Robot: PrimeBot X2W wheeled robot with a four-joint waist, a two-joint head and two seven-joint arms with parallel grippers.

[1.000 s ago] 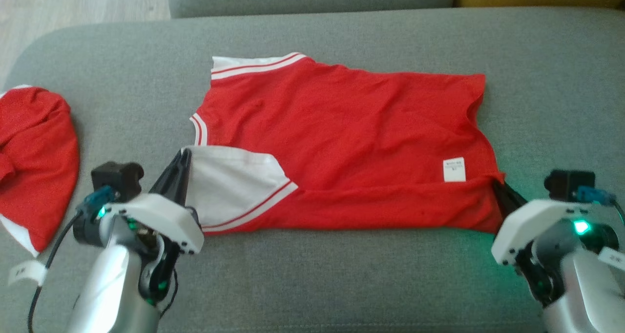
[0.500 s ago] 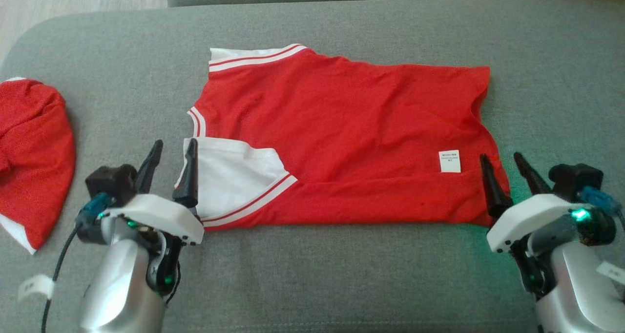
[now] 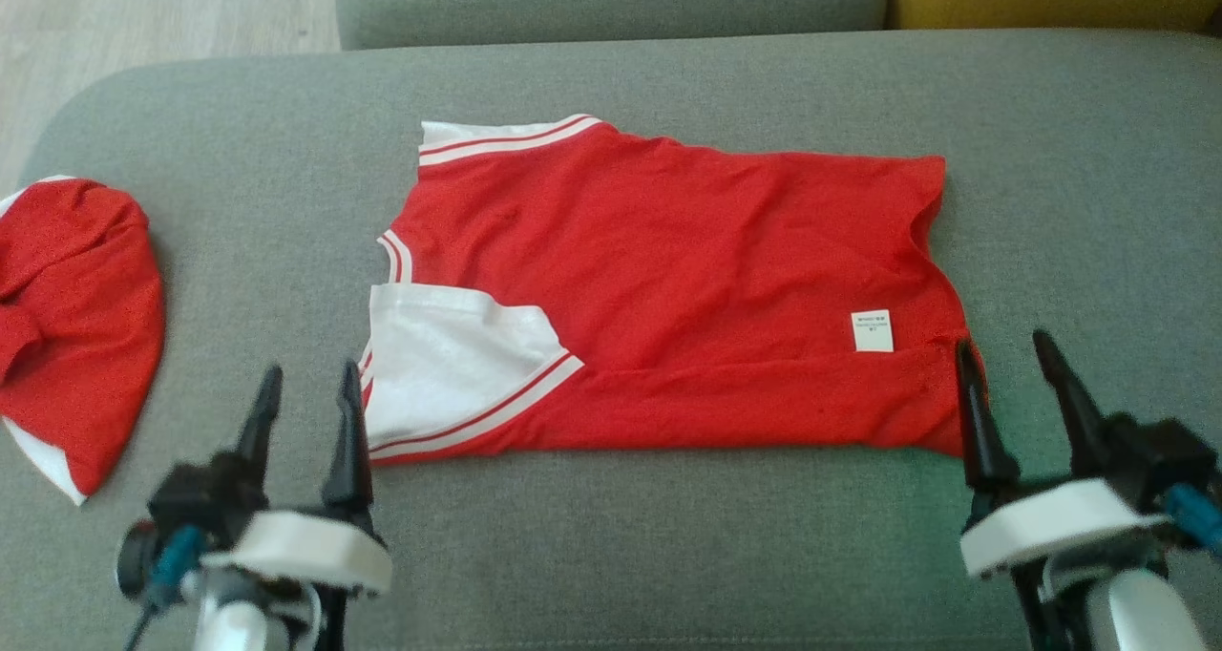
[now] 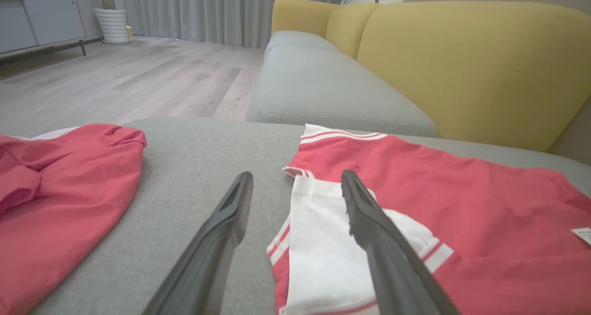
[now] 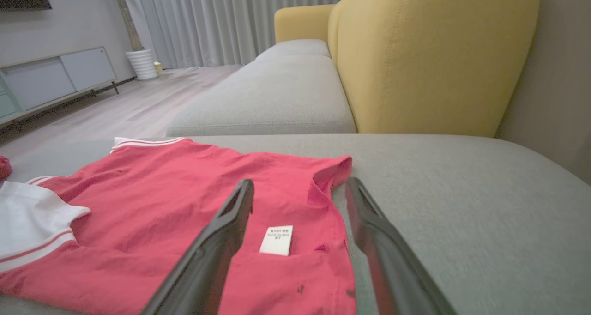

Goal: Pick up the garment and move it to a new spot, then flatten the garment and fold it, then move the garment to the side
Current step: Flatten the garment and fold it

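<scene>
Head view: garment [image 3: 668, 269] lies flat, ready for your fold.
Left hand [image 3: 310, 367]: spread, empty, beside sleeve [image 3: 449, 355] to grip.
Right hand [image 3: 1003, 340]: spread, empty, at opposite corner.

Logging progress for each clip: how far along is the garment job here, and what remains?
Done: the garment lies flat on the grey cushion, its near edge seemingly folded over, label showing. In hand: nothing; the left gripper and right gripper stand open at its near corners, gripping no cloth. Left: probably further folds, then moving it to the side.
</scene>
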